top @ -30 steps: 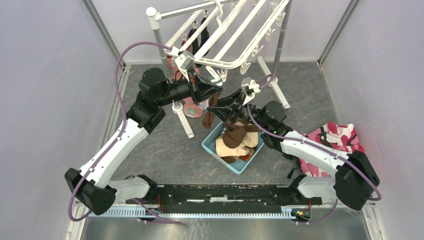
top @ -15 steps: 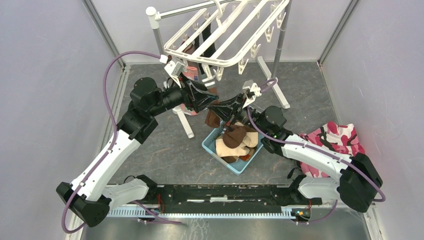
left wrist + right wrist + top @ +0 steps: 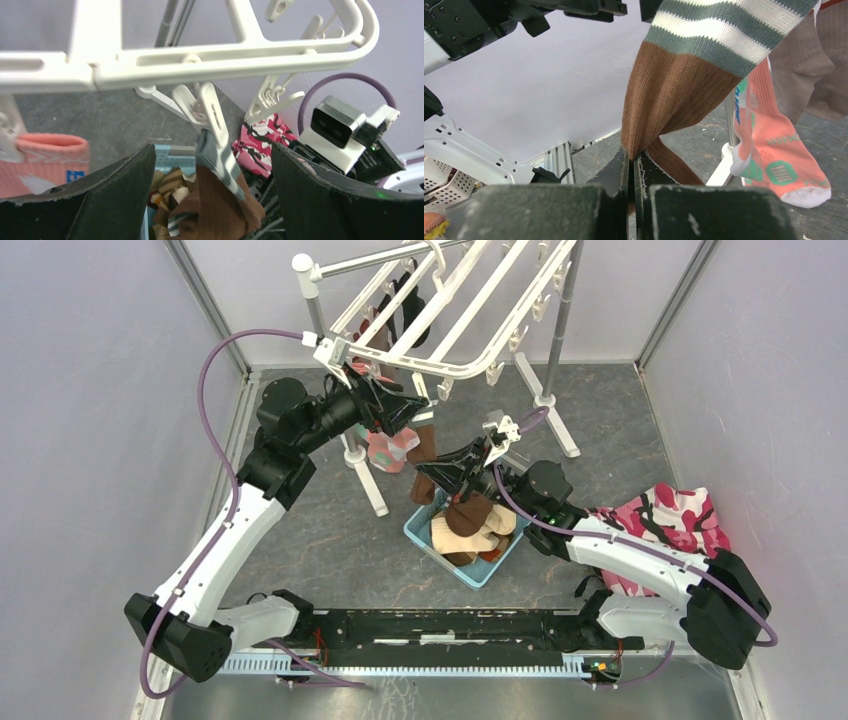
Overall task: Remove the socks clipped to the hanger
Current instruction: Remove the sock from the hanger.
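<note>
The hanger (image 3: 470, 315) hangs tilted from the stand (image 3: 318, 310) at the far side of the table (image 3: 300, 530). One clip (image 3: 209, 106) on its near bar grips the green-and-white banded cuff of a brown sock (image 3: 216, 207), which hangs straight down from it.

The left claw (image 3: 408, 410) is raised just under that bar, its jaws spread wide. In the left wrist view the clip and cuff sit midway between the two fingers (image 3: 107, 200), touching neither.

The right claw (image 3: 631, 167) is lower, beneath the left one and above the basket (image 3: 425, 540). Its jaws are pinched tight on a fold of the brown sock's ribbed leg, well below the cuff, and the cloth runs taut from the fingers (image 3: 616, 172) up to the bands.

A coral sock (image 3: 774, 155) with a white toe hangs just beside the brown one, on the side of the stand's pole. Black socks (image 3: 410, 305) hang further back on the hanger.

The basket stands on the table below the right claw and holds a heap of brown and tan socks (image 3: 475, 525). A camouflage cloth (image 3: 675, 515) lies to the right, by the right arm.
</note>
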